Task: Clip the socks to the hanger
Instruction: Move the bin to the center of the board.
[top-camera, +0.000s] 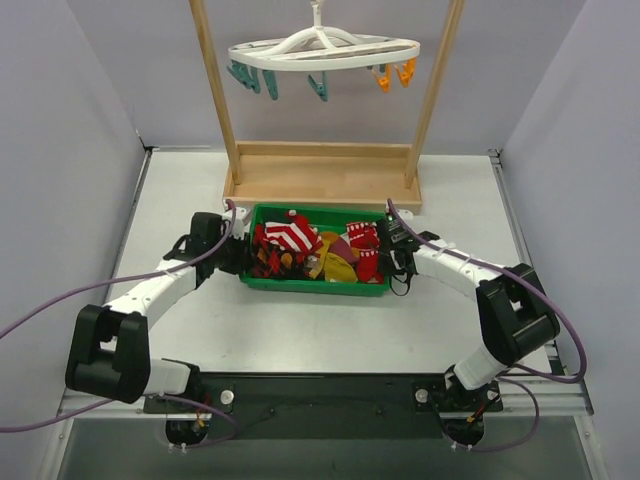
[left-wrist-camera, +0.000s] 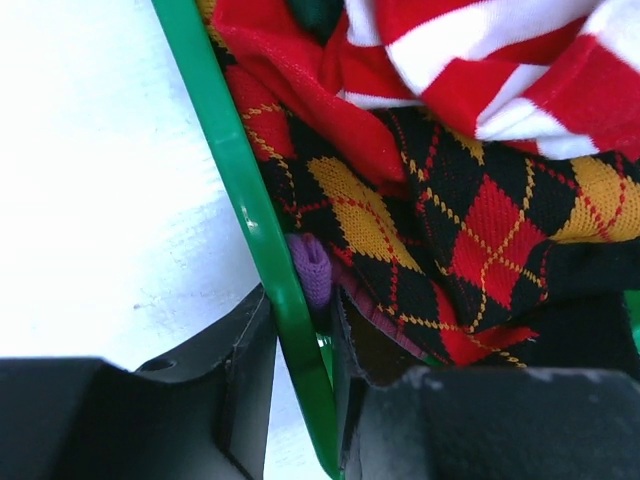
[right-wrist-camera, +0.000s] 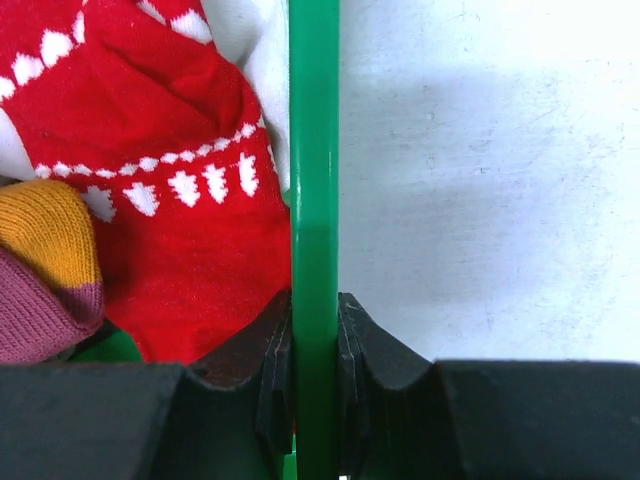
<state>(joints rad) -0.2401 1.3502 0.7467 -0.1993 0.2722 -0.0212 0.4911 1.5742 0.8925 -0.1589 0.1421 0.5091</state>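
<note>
The socks lie heaped in a green bin (top-camera: 315, 285): a red-white striped sock (top-camera: 290, 237), a yellow one (top-camera: 335, 268), and a red Christmas-patterned one (right-wrist-camera: 190, 200). A dark sock with orange-red diamonds (left-wrist-camera: 470, 230) fills the left wrist view. The white oval hanger (top-camera: 320, 50) hangs high at the back, and its teal clips (top-camera: 255, 80) and orange clips (top-camera: 393, 76) dangle bare. My left gripper (left-wrist-camera: 303, 330) straddles the bin's left wall (left-wrist-camera: 250, 210); its outer finger stands slightly off the wall. My right gripper (right-wrist-camera: 314, 310) is shut on the bin's right wall (right-wrist-camera: 314, 150).
A wooden rack (top-camera: 320, 180) with two uprights stands just behind the bin and carries the hanger. Grey walls close in the white table (top-camera: 300, 335) on the left and right. Purple cables trail from both arms.
</note>
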